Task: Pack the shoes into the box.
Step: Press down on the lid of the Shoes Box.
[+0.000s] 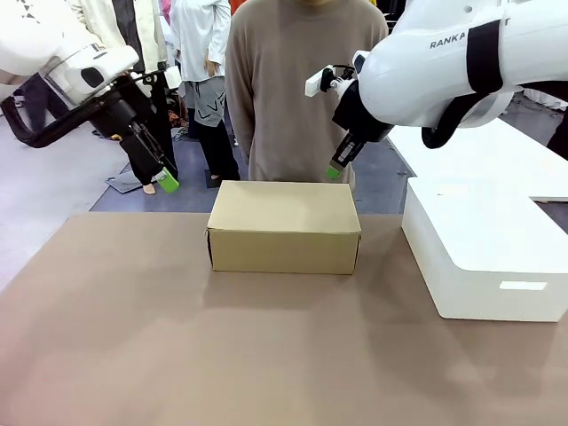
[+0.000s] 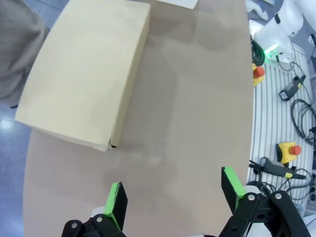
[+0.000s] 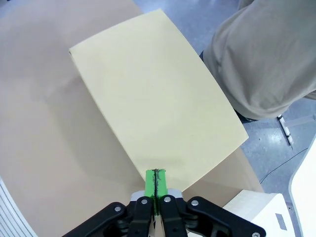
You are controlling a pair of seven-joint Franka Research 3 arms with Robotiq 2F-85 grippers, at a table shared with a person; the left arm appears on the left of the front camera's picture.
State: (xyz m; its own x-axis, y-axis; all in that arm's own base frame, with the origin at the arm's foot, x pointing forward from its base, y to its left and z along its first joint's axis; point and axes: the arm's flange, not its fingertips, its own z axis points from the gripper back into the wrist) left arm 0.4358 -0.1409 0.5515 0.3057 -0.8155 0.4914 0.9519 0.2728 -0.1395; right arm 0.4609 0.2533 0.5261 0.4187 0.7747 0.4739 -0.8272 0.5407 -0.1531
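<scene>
Plainly, the box (image 1: 284, 226) sat closed at centre frame on the table (image 1: 133, 337) — light, stiff cardboard, probably best taken at its lid edge — with the left gripper (image 2: 173, 197) spread wide and the right gripper (image 3: 155, 182) pressed together, both empty

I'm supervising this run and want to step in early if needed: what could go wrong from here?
1. The box is closed, so a flap must be opened first; the right gripper is shut and hangs near its far edge, and may shove rather than lift.
2. The person stands right behind the box, close to that gripper.
3. The white box sits beside it, crowding the right arm.
</scene>
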